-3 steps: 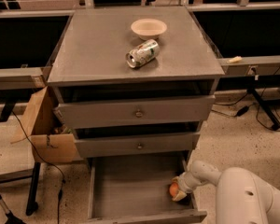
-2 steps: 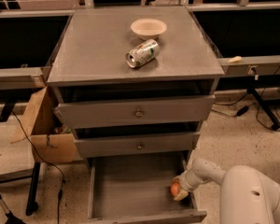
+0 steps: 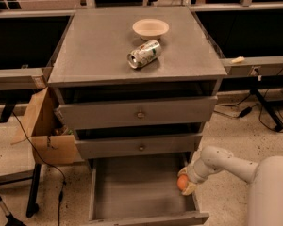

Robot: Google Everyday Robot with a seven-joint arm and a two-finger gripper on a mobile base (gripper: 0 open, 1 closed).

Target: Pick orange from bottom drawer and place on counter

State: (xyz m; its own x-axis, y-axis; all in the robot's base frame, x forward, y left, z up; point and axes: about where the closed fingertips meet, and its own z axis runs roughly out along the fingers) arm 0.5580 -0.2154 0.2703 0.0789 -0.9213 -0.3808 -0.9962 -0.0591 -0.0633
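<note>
The bottom drawer (image 3: 132, 187) is pulled open, and its grey floor is bare. The orange (image 3: 181, 183) is at the drawer's right side, near the right wall. My gripper (image 3: 184, 181) reaches in from the right and is shut on the orange, with a cream finger above it and one below. My white arm (image 3: 226, 161) runs off to the lower right. The counter (image 3: 99, 46) is the grey top of the cabinet, well above the gripper.
A cream bowl (image 3: 151, 28) and a soda can (image 3: 144, 53) lying on its side sit on the counter. The two knobbed drawers (image 3: 140, 113) above are slightly open. A cardboard box (image 3: 42, 131) stands left of the cabinet. Cables (image 3: 266, 112) lie on the floor at right.
The gripper and the orange have shifted slightly up and to the right, towards the drawer's right wall. Nothing else has moved.
</note>
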